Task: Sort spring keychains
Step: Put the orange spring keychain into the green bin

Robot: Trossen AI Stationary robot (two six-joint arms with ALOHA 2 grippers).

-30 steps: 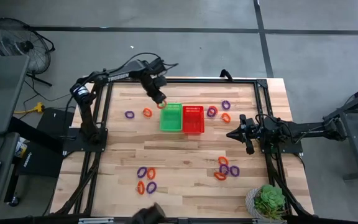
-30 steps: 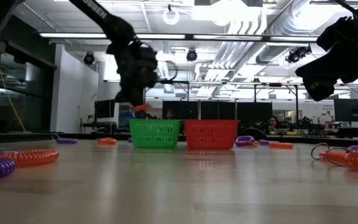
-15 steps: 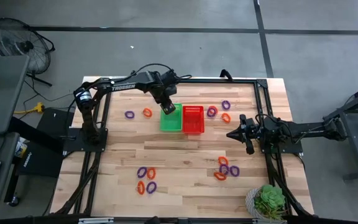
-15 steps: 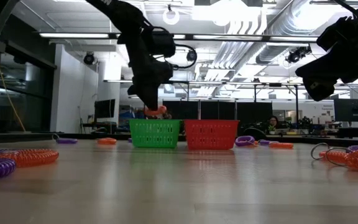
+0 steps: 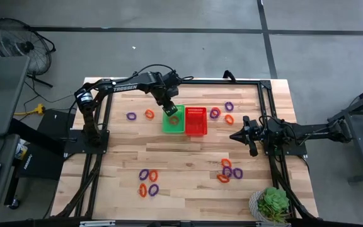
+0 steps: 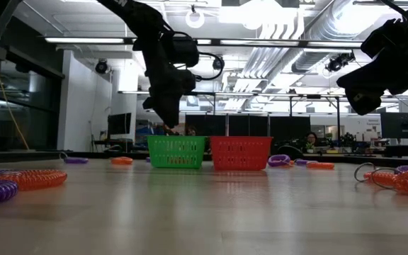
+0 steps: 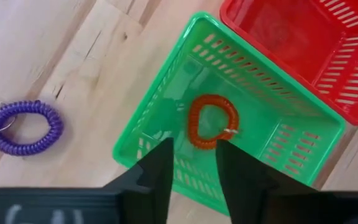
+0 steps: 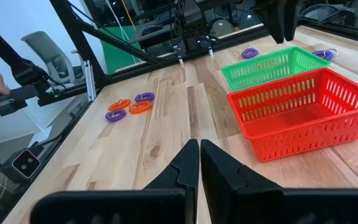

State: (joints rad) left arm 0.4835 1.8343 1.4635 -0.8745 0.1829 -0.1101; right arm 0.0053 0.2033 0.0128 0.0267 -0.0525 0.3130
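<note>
Masking green basket [image 5: 172, 121] rear rim: left end effector [image 5: 168, 111]

One orange coiled spring keychain [image 7: 211, 121] lay inside the green mesh basket [image 7: 160, 112]; purple and orange ones [image 5: 148, 181] lay scattered across the table.

A green basket [image 5: 173, 120] sits on the wooden worktop [image 5: 188, 157] straight below the left claw [image 7: 191, 163], with a red basket [image 5: 195, 121] touching its side, between that claw and the right claw [image 8: 199, 163]. A potted plant [image 5: 273, 205] stands at the worktop corner nearest the right claw, well apart from both baskets. On the grey floor [image 5: 320, 38], well off the worktop on the left claw's side, stands a fan [image 5: 16, 41].
</note>
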